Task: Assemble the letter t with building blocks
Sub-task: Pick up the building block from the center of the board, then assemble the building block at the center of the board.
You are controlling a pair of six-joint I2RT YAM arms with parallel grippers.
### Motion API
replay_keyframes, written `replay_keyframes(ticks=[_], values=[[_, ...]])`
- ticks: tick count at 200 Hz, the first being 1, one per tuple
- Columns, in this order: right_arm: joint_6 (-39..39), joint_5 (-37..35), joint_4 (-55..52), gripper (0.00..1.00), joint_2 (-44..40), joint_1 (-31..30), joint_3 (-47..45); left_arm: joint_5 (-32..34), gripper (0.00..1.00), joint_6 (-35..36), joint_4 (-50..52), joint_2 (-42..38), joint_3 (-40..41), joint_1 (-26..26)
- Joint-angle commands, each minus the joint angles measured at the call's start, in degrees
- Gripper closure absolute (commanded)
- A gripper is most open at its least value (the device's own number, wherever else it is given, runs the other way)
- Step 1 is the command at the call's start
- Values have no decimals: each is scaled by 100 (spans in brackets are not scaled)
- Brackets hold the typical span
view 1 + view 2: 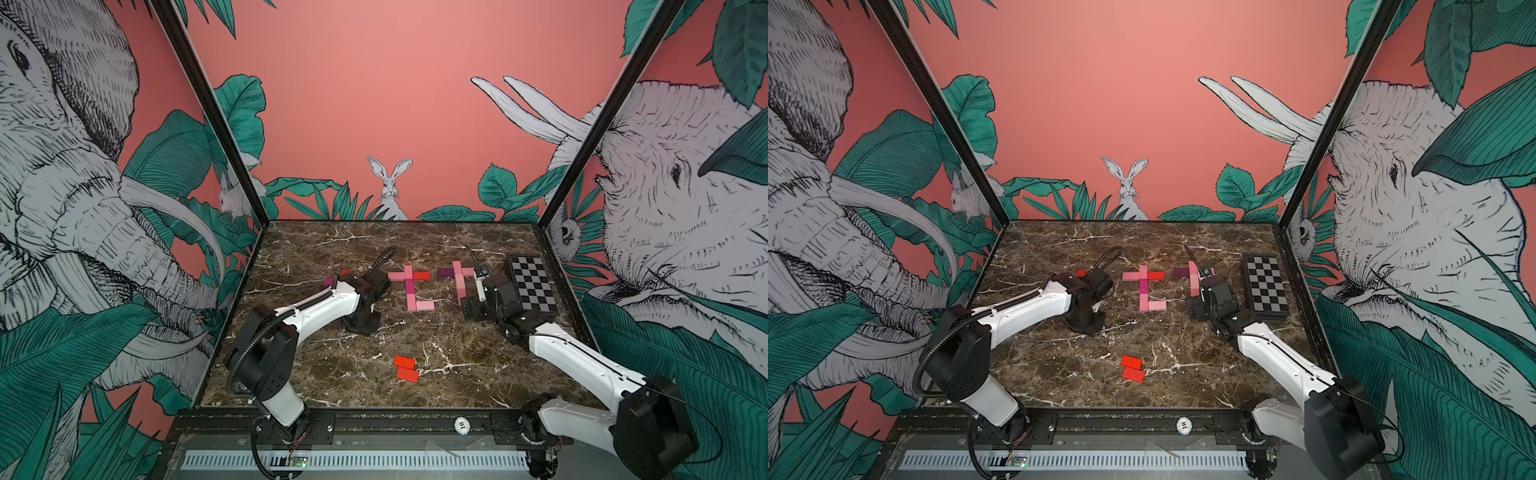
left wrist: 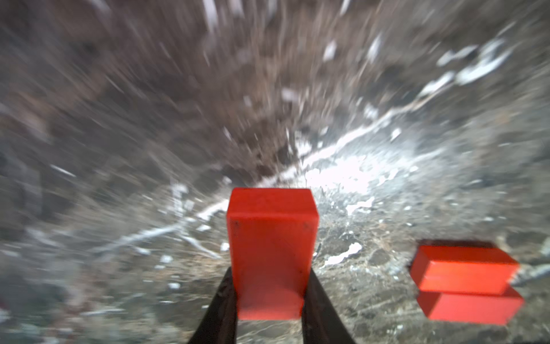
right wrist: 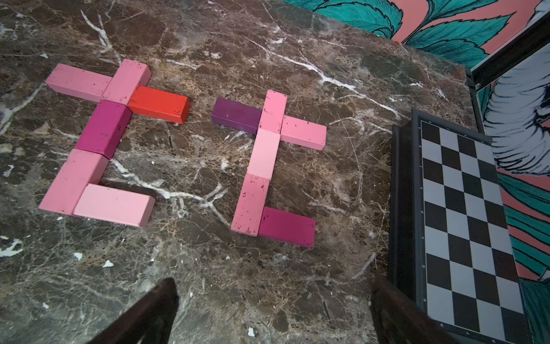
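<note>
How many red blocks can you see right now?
5. One held block in the left gripper; a front pair, touching; one crossbar block in the centre t; one peeking block behind the left arm. More may hide there.

One number to call: "10", printed on the small round white disc on the black front rail (it shows in both top views). The chessboard edge marks are too tiny to read.

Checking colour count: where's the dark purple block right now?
In the right wrist view the dark purple block lies flat as the crossbar end of the t beside the checkered board, on the side away from it, butting the pink stem block.
</note>
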State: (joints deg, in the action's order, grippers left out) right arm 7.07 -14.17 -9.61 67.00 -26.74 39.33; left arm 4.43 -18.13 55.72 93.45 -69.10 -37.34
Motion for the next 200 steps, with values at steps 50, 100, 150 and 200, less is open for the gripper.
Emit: replay_keyframes(ticks=[50,100,150,200], values=[[-19,-60,-41,2,-133,-32,154,-369,100,1102,690,219,-755,1919],[-50,-23,-66,2,-127,-23,233,-663,100,429,-22,652,-670,2029],[-53,28,-77,2,-135,-25,283,-586,100,112,-233,1246,-943,2033],[-55,58,-89,2,-127,-24,305,-584,100,11,-345,1623,-1146,2029]])
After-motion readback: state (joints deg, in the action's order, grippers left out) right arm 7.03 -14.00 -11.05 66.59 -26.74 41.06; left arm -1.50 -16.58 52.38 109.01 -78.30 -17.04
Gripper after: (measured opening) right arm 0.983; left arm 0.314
